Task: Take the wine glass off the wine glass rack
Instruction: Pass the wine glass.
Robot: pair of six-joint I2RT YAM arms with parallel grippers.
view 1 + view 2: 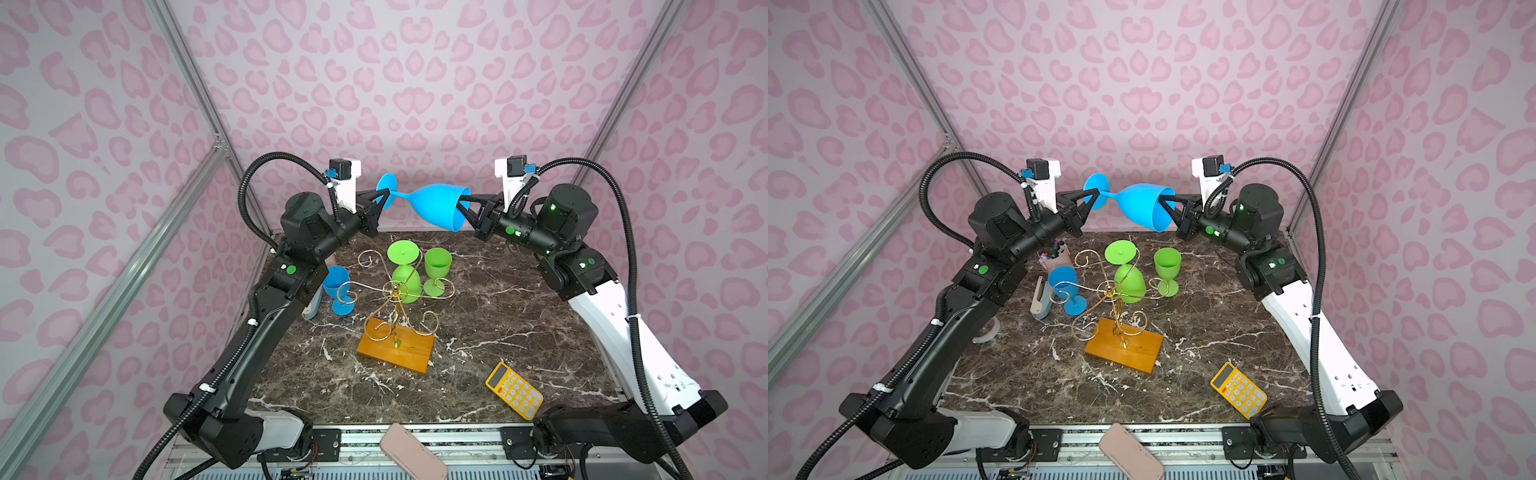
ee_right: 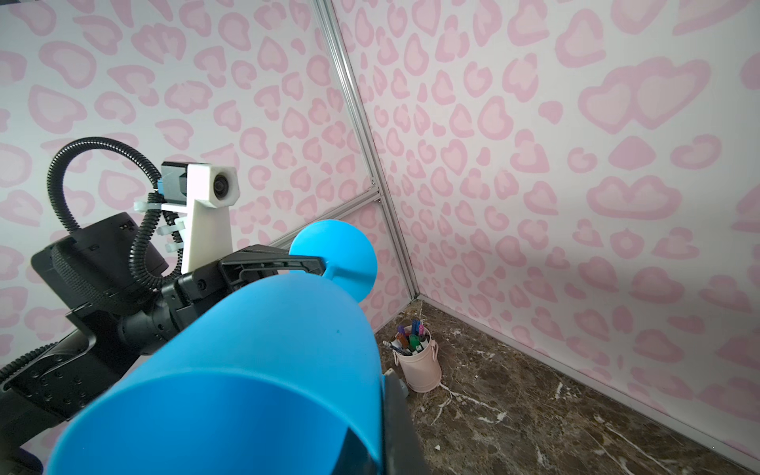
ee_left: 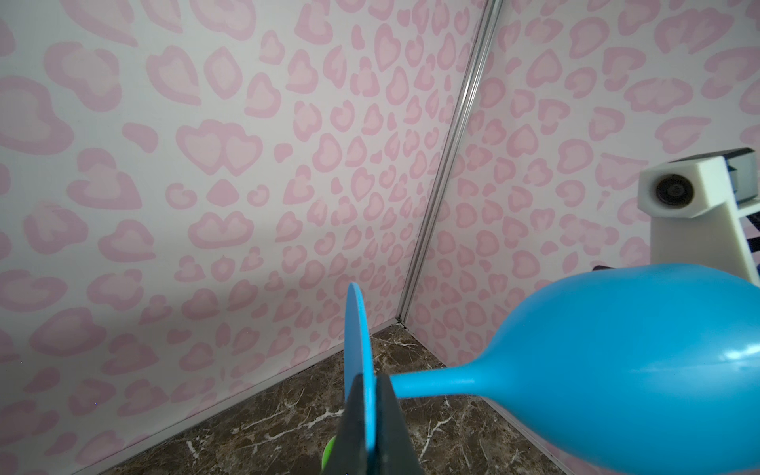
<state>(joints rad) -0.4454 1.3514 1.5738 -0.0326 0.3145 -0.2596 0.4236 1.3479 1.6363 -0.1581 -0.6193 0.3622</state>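
In both top views the left end effector (image 1: 384, 193) (image 1: 1096, 192) is clamping the foot of the blue wine glass (image 1: 432, 203) (image 1: 1138, 205) and the right end effector (image 1: 463, 203) (image 1: 1169, 203) is pinching its bowl rim. The glass is hanging sideways in the air, beyond the wine glass rack (image 1: 411, 353) (image 1: 1133, 351) on the desk (image 1: 498, 332) (image 1: 1217, 332).
Left wrist: the fingers (image 3: 395, 423) are squeezing the foot disc.
Right wrist: the fingers (image 2: 399, 411) are straddling the rim.

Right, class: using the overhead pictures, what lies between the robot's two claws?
The blue wine glass, lying sideways in mid-air: left claw shut on its foot, right claw shut on its bowl rim. Both top views show it.
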